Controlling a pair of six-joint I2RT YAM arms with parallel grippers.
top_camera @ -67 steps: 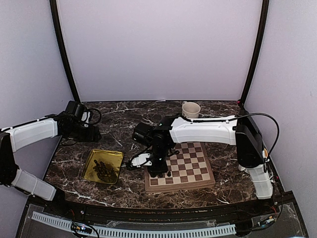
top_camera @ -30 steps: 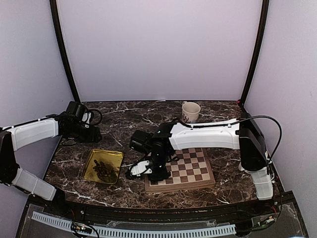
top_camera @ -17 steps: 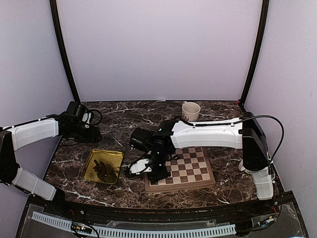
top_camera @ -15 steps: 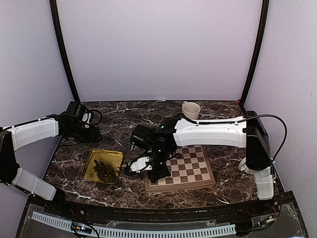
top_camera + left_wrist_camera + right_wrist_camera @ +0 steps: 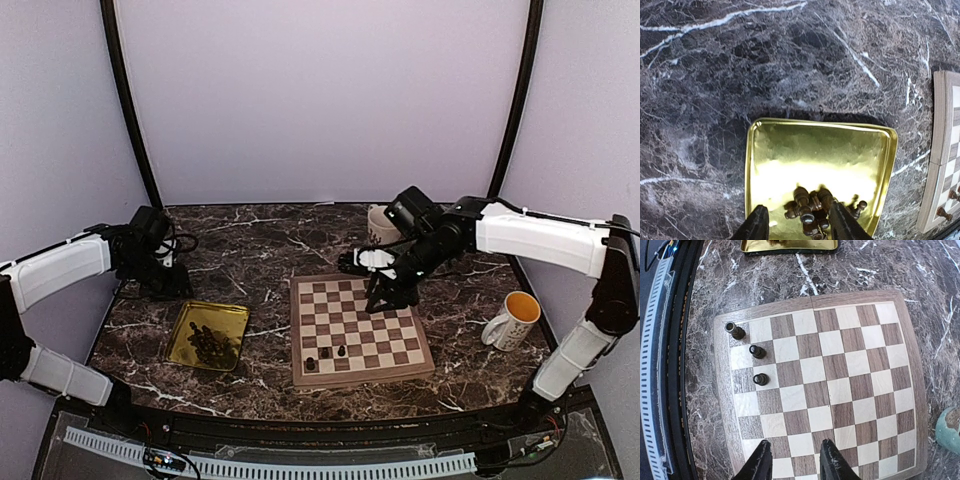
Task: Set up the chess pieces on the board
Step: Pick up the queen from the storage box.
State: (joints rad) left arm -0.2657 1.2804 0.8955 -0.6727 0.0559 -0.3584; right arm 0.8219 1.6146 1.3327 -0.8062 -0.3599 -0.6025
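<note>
Chess pieces (image 5: pixel 757 351): three stand by the board's near-left corner; the others lie heaped in the gold tray (image 5: pixel 180 330).
Board (image 5: pixel 360 378): mid-table, just right of the tray.
Left gripper (image 5: pixel 797 210): above the heap, fingers apart, holding nothing.
Right gripper (image 5: pixel 795 447): over the board's far side, fingers apart, empty.

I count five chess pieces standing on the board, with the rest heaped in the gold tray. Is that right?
Not quite: three chess pieces stand on the board, not five, as the right wrist view shows plainly. They sit in a line near one corner. The other pieces are indeed heaped in the gold tray.
</note>
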